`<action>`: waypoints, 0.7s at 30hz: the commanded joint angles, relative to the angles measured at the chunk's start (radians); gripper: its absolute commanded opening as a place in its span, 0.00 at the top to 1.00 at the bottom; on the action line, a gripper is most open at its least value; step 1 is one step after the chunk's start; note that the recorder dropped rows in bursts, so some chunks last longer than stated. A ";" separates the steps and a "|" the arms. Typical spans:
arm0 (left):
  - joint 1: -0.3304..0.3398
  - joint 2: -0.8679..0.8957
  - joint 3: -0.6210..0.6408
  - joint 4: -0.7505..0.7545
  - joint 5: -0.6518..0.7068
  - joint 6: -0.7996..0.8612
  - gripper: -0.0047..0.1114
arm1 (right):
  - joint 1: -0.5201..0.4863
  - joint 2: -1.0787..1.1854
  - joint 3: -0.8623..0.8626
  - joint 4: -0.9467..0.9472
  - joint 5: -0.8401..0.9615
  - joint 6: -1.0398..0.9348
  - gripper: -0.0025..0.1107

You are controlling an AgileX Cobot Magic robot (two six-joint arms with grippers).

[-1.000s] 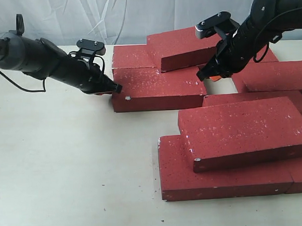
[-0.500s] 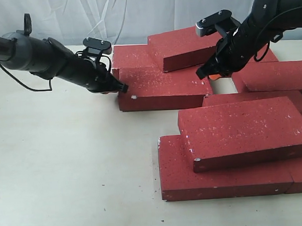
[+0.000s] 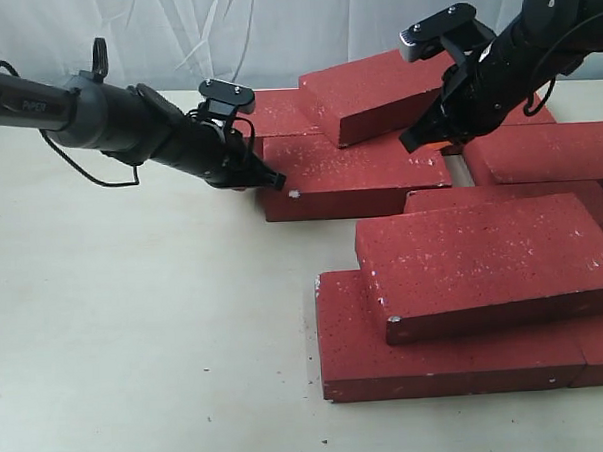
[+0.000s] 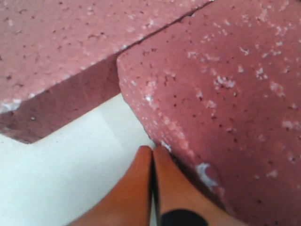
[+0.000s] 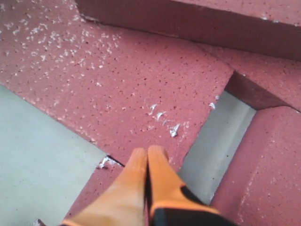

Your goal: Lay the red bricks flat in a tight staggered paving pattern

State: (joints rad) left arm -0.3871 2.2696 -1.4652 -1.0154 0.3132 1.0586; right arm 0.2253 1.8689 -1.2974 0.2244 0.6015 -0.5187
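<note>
Nearest on the worktop [image 3: 138, 373], at the front right, the red bricks [image 3: 464, 279] are not yet flat side by side. One low brick [image 3: 427, 356] lies flat, and a second brick [image 3: 488, 258] sits on top of it, so that one is stacked and not in the pattern. Just behind them another brick [image 3: 500, 195] peeks out from under the stack.

Farther back is the middle brick [image 3: 364, 173], lying flat. The left hand [image 3: 277, 180] has its two orange fingers [image 4: 136, 188] pressed together with nothing between them, and its tip touches the left end of this brick, low by the corner. The right hand [image 3: 410, 141] is at the other end of the same brick. Its fingers [image 5: 127, 188] are together too, holding nothing, and the tip is on or just above the brick's top face; I cannot tell which. Next to that tip a gap shows bare worktop between bricks, so the fit is not tight there.

Farthest back, a tilted brick [image 3: 376, 88] leans up on its neighbours instead of lying flat, and one more brick [image 3: 544, 153] lies flat on the right.

My guess is that the job is less than half done. A few bricks lie flat, but two rest on others, gaps are open, and no neat stepped rows show yet.
</note>
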 commanded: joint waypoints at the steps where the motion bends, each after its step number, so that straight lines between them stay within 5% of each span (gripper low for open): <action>1: -0.026 0.010 -0.005 -0.008 0.027 -0.006 0.96 | -0.005 -0.009 0.005 -0.015 -0.013 -0.003 0.99; 21: -0.050 0.010 -0.041 -0.075 0.031 -0.004 0.96 | -0.005 -0.009 0.005 -0.009 -0.023 -0.001 0.99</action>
State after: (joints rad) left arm -0.4190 2.2786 -1.4992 -1.0770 0.3483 1.0558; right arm 0.2253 1.8689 -1.2952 0.2184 0.5875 -0.5187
